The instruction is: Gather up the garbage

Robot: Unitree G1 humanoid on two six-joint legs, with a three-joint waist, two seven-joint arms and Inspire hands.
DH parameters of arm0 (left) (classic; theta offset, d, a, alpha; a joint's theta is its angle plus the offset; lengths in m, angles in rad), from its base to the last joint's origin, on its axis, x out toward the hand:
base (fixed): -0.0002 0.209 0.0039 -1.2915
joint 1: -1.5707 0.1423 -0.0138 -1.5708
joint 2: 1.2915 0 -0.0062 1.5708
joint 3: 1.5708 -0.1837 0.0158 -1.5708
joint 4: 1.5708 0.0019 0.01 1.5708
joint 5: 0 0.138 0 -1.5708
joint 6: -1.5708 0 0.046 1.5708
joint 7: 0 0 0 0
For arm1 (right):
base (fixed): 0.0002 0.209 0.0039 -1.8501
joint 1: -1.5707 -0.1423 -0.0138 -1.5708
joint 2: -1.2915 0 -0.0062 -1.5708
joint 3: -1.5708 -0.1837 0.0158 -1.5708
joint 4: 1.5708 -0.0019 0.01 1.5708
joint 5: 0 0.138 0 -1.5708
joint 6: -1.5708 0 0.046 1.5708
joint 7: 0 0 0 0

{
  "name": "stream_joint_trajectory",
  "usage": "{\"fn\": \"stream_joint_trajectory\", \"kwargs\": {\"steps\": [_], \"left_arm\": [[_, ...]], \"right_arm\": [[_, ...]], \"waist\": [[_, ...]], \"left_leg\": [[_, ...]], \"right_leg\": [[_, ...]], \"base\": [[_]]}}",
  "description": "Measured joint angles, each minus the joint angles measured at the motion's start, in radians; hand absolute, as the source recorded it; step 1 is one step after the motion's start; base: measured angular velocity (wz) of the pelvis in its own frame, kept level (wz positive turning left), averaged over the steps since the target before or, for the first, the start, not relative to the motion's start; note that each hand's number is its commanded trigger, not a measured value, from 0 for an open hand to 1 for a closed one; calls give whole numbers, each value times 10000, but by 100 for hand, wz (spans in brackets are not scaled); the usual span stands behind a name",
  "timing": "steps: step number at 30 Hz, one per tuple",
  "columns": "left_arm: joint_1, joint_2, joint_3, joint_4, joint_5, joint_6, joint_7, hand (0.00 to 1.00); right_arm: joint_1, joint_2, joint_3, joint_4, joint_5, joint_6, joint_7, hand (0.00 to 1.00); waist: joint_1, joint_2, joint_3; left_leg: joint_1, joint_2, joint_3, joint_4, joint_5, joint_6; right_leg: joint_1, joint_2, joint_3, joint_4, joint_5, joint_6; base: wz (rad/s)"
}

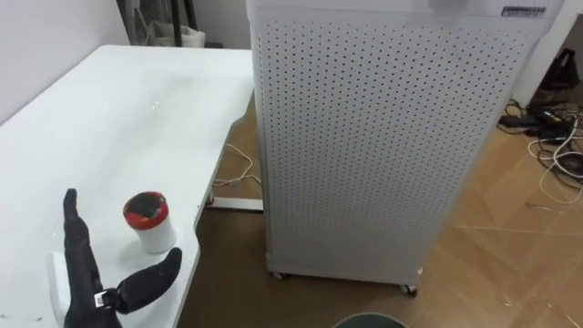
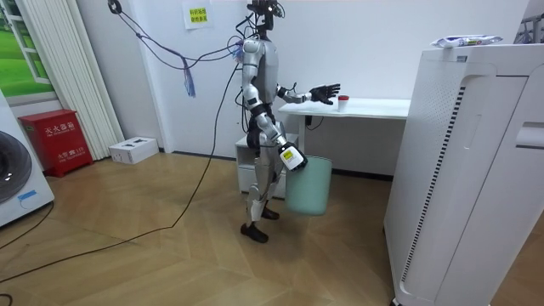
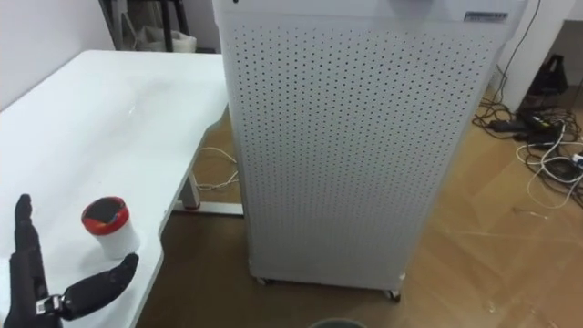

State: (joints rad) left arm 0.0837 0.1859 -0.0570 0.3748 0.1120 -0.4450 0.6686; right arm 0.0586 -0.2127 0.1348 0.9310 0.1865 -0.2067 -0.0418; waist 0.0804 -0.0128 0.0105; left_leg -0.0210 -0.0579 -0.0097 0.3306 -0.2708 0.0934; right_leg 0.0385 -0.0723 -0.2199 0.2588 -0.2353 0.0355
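Wood flooring [image 2: 127, 255] is running under everything I am viewing, with the robot standing at the near end of the white table [image 1: 109, 109].

1. Perforated white cabinet [image 1: 383, 137]: it is standing on the floor just beside the table's end and is taking up most of the eye views. A flat packet [image 2: 466, 40] is lying on its top.
2. Teal bin [image 2: 308, 187]: it is hanging clear of the floor beside the robot's leg, at the right hand [image 2: 291, 157]. I cannot tell how that hand's fingers are sitting on it, and the bin's contents are not showing.
3. White cup [image 1: 150, 220] with a red top: it is standing upright on the table near the edge. I cannot tell what it is containing.
4. Left hand [image 1: 89, 278]: it is reaching over the table with fingers straight and the thumb spread wide, gripping nothing. The cup is sitting just beyond the thumb, in the spread between thumb and fingers, not touching either.
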Motion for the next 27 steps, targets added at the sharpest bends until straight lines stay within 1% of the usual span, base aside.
{"fn": "stream_joint_trajectory", "kwargs": {"steps": [3,6,10,11,16,20,23,27], "left_arm": [[-2,-3,-54,290,-29,10,-36,0],[0,-7,-54,906,-41,30,-112,0],[2,-22,-65,1285,-461,44,-251,0],[1,-25,-67,1348,-462,45,-256,0],[0,-26,-94,1369,-457,79,-252,0],[-53,-26,-272,1470,-458,80,-217,0],[-65,-21,-249,1566,-454,86,-207,0],[-66,-22,-254,1573,-454,98,-229,0]], "right_arm": [[5,2,13,-77,-4,-2,22,100],[14,23,14,-75,-3,-2,125,100],[37,149,15,-74,-144,-1,173,100],[55,153,16,-74,-260,0,199,100],[93,158,187,-75,-393,0,209,100],[108,171,470,-75,-394,1,290,100],[99,174,582,-80,-395,2,379,100],[98,181,601,-80,-396,7,492,100]], "waist": [[18,-1,3],[21,-19,17],[5,-142,89],[7,-155,92],[-2,-179,79],[-88,-183,75],[-190,-180,73],[-231,-180,73]], "left_leg": [[92,2,-6,-72,1,-2],[232,4,-6,-180,2,-3],[241,6,-32,-254,15,-25],[235,3,-40,-257,15,-25],[232,-5,-52,-255,15,-25],[249,-8,-60,-249,15,-25],[302,-9,-58,-249,15,-25],[308,-9,-49,-246,16,-26]], "right_leg": [[68,7,12,-40,6,0],[178,14,-10,-77,6,0],[169,23,-27,-167,6,0],[172,23,-27,-167,6,0],[183,21,-21,-170,6,0],[254,22,-17,-193,7,1],[310,22,-14,-197,8,1],[306,21,0,-184,15,2]], "base": [[0],[0],[1],[3],[0],[1],[0],[0]]}}
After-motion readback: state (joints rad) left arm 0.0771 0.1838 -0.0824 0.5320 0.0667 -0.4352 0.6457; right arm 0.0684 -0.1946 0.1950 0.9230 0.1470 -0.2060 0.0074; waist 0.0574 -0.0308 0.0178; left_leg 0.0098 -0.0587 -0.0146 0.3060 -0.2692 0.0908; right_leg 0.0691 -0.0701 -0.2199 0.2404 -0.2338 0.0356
